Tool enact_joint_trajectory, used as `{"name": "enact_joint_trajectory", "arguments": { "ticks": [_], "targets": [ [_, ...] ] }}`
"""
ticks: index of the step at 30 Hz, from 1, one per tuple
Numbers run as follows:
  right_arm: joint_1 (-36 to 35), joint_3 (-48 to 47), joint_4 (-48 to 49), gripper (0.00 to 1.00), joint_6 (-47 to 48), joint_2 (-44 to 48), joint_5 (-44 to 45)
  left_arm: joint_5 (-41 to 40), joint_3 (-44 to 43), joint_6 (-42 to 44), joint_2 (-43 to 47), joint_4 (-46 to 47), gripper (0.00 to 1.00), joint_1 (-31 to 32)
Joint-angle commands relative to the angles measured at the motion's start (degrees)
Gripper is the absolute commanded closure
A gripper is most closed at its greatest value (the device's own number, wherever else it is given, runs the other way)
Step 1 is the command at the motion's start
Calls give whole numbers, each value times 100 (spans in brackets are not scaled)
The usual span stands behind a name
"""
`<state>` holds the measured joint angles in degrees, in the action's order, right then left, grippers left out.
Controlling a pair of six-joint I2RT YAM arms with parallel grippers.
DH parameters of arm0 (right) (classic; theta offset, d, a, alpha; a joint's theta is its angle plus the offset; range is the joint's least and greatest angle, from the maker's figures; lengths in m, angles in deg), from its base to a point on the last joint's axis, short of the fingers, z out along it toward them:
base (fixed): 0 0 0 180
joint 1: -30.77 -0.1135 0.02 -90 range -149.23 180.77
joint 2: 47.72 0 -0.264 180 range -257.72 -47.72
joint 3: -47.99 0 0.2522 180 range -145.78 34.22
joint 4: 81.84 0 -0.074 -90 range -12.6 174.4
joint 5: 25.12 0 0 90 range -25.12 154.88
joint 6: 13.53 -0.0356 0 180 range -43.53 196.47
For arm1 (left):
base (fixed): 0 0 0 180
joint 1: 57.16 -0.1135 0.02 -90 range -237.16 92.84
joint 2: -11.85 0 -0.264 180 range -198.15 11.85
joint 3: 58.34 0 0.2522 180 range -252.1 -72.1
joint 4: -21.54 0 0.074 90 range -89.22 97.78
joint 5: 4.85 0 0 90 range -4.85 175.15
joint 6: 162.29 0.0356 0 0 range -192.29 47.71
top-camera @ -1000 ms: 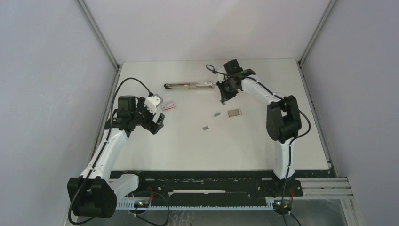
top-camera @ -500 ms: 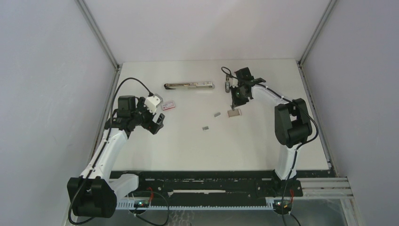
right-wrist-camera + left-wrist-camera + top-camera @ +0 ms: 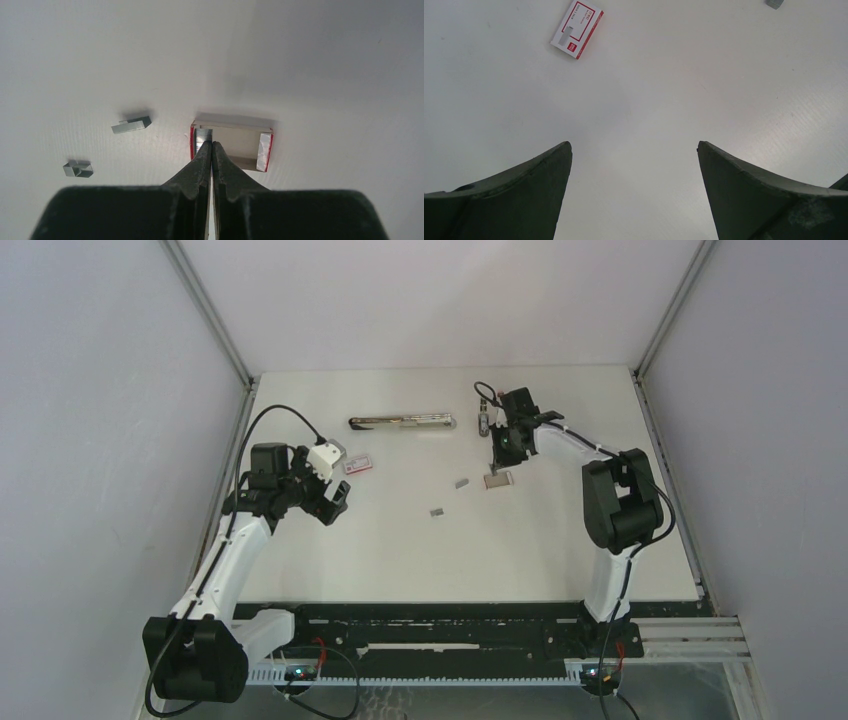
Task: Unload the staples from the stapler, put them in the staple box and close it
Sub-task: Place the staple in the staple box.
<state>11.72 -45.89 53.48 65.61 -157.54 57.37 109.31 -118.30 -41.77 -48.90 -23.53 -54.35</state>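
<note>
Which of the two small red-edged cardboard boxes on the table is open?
The box under the right claw: bare tray showing, a silver staple strip at one end. The other box, near the left arm, is closed, label up.

Left wrist view: one staple strip [image 3: 775, 3] cut off by top edge. Right wrist view: right gripper [image 3: 212, 147] hides part of open tray [image 3: 245, 142]. Overhead: stapler [image 3: 402, 423] interior too small to read.
</note>
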Motion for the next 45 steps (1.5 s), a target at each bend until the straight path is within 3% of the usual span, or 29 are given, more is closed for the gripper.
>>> {"name": "enact_joint_trajectory", "arguments": {
  "ticks": [1, 45],
  "targets": [
    [-94, 96, 269, 100, -276, 239, 282, 27, 93, -29, 25, 151, 0, -36],
    [-169, 391, 495, 100, -490, -204, 338, 54, 94, -18, 37, 146, 0, -58]
  ]
}}
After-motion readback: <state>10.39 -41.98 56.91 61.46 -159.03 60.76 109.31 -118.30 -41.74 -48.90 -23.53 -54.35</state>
